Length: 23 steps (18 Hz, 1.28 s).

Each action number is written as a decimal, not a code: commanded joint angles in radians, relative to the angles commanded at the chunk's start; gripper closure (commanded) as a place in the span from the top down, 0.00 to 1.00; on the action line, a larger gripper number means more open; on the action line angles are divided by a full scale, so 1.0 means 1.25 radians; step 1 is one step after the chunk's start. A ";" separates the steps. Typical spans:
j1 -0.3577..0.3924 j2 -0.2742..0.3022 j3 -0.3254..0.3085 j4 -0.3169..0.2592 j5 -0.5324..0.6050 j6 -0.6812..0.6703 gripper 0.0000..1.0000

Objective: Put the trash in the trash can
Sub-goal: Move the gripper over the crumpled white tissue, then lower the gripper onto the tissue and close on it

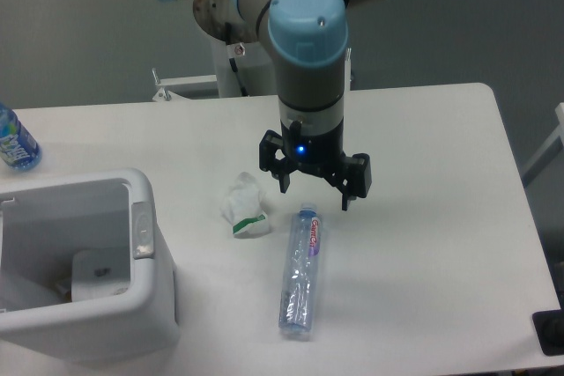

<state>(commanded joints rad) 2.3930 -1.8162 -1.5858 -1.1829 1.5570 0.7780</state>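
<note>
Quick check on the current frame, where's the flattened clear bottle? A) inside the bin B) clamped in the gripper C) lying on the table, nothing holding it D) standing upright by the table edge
C: the flattened bottle lies flat on the table just below the open, empty gripper, beside the crumpled wrapper and outside the trash can.

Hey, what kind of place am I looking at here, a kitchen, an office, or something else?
Probably a robotics lab or test cell: an arm with its gripper open above a bare white table, staged trash beside a white bin, and a plain grey floor.
</note>
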 joint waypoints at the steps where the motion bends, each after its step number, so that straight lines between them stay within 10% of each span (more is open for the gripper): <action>1: -0.005 0.000 -0.027 0.014 -0.002 -0.020 1.00; 7: -0.071 -0.028 -0.157 0.021 -0.039 -0.041 1.00; 23: -0.107 -0.090 -0.170 0.032 0.006 -0.093 1.00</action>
<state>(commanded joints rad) 2.2596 -1.9282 -1.7979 -1.1428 1.5647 0.6611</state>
